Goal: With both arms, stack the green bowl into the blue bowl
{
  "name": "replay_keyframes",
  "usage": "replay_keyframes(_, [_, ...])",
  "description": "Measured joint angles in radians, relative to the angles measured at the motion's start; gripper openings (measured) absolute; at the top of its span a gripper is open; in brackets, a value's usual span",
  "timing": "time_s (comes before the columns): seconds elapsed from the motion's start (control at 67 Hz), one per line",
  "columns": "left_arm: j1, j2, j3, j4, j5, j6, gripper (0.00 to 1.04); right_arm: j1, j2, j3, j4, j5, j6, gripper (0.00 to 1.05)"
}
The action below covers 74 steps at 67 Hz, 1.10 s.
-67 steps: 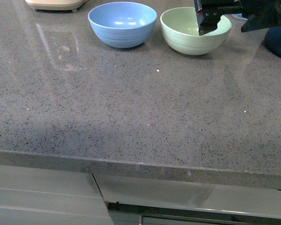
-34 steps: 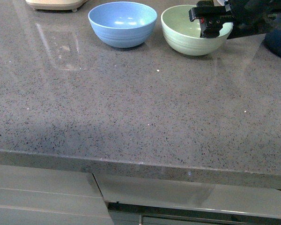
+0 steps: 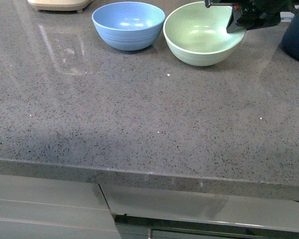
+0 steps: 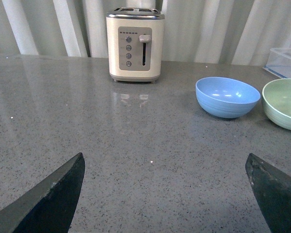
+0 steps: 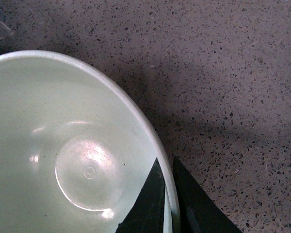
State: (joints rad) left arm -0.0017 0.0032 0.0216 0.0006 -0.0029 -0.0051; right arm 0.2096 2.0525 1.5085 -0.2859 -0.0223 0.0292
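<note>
— Since it fills most of the front view, worktop (image 3: pixel 139 124) goes first: grey, dark-speckled, glossy, near edge running across at 6 o'clock. Next biggest?

— That's the toaster (image 4: pixel 135 44). Cream, two slots, lever and buttons facing the left wrist camera, upright on the worktop. Front view only catches its base at 11 o'clock. After that the dark navy pot (image 3: pixel 296 40), cut by the frame at 2 o'clock, so only part of it shows.

— Bowls?

— Both the same size, both empty. In the front view the green bowl (image 3: pixel 202 37) is at 1 o'clock, pale mint, with its opening tipped toward the camera. The blue bowl (image 3: pixel 128 25) is at 12 o'clock, level on the worktop, with fine ridges low on the outside. Green sits at 3 o'clock of blue, just beside it; the left wrist view shows a thin gap between the rims. Not stacked.

— Is green's base on the worktop or off it?

— Can't tell from these.

— Tools?

— The right tool (image 3: pixel 234 26) comes in from 2 o'clock and is pinching the green bowl's rim at about 2 o'clock of the bowl. The right wrist view confirms it: one dark finger inside the wall, one outside, the rim clamped between them. The left tool (image 4: pixel 162 194) has its fingers spread wide with nothing between them, low over bare worktop and well apart from both bowls.
</note>
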Motion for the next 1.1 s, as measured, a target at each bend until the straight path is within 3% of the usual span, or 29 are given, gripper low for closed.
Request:
replay_keyframes(0.313, [0.0,0.0,0.0,0.0,0.0,0.0,0.98,-0.011,-0.005,0.014,-0.031,-0.005,-0.004,0.01])
replay_keyframes(0.716, [0.0,0.0,0.0,0.0,0.0,0.0,0.98,-0.033,-0.005,0.207,-0.127,-0.011,-0.047,0.01])
replay_keyframes(1.104, [0.0,0.0,0.0,0.0,0.0,0.0,0.98,0.043,-0.005,0.288,-0.185,-0.037,-0.053,0.01])
